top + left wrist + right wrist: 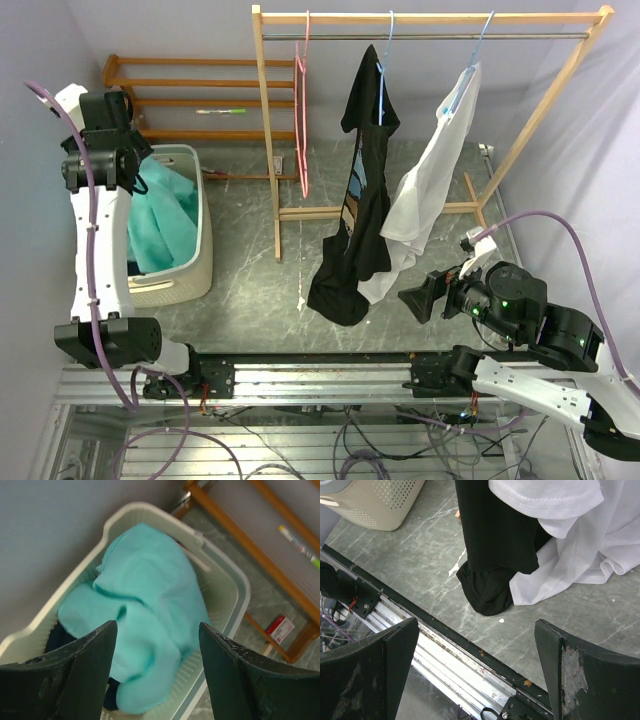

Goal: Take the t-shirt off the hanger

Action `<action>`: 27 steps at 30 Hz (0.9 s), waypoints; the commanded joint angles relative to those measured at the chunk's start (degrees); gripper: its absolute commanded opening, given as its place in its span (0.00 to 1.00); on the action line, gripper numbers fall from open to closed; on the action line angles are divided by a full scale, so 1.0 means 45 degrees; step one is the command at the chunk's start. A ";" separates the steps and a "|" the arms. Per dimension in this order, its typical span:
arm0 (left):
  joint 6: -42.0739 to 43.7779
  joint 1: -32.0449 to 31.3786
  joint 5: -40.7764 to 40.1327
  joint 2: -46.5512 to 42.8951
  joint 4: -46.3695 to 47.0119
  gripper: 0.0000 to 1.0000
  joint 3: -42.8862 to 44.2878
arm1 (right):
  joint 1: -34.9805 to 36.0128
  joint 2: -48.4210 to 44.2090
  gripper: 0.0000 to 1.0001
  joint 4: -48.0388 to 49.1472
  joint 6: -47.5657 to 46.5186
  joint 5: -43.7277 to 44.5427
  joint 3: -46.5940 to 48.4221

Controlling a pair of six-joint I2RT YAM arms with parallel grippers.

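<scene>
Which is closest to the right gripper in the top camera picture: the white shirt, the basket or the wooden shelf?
1. white shirt, hanging just beyond the right gripper
2. basket, far over on the left
3. wooden shelf, back-left corner

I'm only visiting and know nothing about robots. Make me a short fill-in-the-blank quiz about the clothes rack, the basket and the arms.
On the rack, the hanger carrying no garment is coloured ____. Between it and the white t-shirt hangs a t-shirt coloured ____. The open gripper above the basket holding the teal garment belongs to the ____ arm.
Missing words: pink; black; left.
</scene>
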 commanded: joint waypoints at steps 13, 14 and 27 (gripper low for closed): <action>0.0287 0.0182 1.3526 -0.8884 0.5816 0.53 -1.1610 | -0.0005 -0.0323 0.91 0.0293 0.0040 0.0088 -0.0053; 0.0533 0.0175 1.3823 -0.9400 0.5693 0.48 -1.2190 | 0.0007 -0.0348 0.79 0.0341 -0.0046 -0.0046 -0.0046; 0.2025 -0.0584 1.2731 -1.1204 0.4548 0.46 -1.2755 | -0.0006 0.5241 0.70 0.0245 -0.1073 0.0825 0.7342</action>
